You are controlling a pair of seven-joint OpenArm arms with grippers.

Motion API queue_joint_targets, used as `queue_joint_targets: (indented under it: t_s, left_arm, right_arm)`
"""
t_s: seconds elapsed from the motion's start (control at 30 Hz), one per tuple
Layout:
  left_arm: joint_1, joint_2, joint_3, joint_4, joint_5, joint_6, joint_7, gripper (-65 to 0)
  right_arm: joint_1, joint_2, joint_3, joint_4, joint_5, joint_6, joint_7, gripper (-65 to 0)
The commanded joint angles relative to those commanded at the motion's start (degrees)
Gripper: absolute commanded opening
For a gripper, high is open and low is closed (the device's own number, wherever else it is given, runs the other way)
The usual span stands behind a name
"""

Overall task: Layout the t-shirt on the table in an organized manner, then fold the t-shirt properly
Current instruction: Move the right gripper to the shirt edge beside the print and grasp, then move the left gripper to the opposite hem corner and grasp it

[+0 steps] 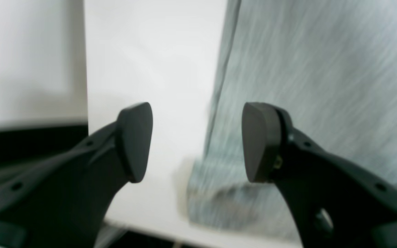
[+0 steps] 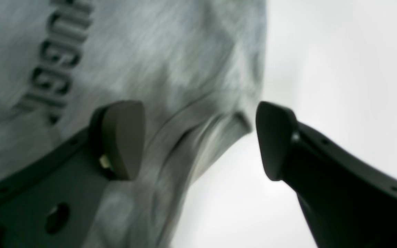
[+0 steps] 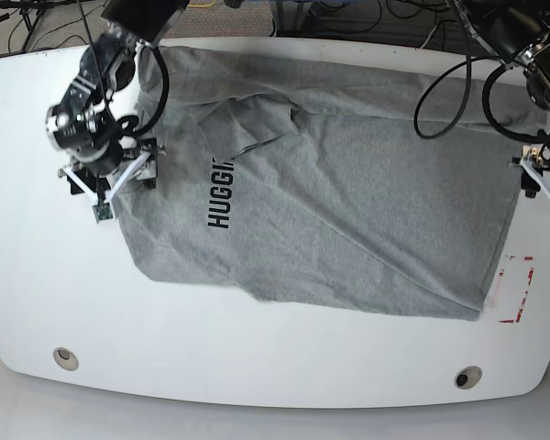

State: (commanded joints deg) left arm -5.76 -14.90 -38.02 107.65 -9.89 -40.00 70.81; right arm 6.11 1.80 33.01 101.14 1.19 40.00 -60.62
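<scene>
Evidently laid out for folding, the t-shirt (image 3: 339, 192) lies spread across the tabletop (image 3: 257, 367), part of its top still folded over. Each gripper, left (image 1: 196, 143) and right (image 2: 200, 139), gapes empty over opposite edges, presumably to pinch and straighten them.

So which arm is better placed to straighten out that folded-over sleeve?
Probably the right. The right gripper is open over the bunched part of the t-shirt; the left gripper is open over its far hem corner.
</scene>
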Motion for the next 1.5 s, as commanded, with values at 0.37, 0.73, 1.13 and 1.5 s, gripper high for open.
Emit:
queue_joint_targets:
  t_s: [0.37, 0.73, 1.13, 1.5]
  left_arm:
    - [-7.12, 0.09, 4.22, 0.0, 0.0, 0.0, -0.18, -26.5]
    - [-11.25, -0.26, 4.31, -8.62, 0.0, 5.85, -5.89, -26.5]
    - [-13.27, -3.96, 8.18, -20.57, 0.0, 11.47, -16.97, -26.5]
    - [-20.48, -6.95, 8.44, -38.68, 0.09, 19.74, -27.6, -26.4]
  right_arm:
    - [14.33, 7.91, -0.26, -26.02, -0.53, 0.0, 10.64, -18.4]
    - [19.43, 10.46, -0.44, -44.75, -0.53, 0.0, 20.75, -18.4]
    - [19.34, 5.63, -0.44, -45.89, -0.53, 0.0, 20.75, -18.4]
    - [19.34, 4.48, -0.44, -45.98, -0.53, 0.0, 22.15, -44.1]
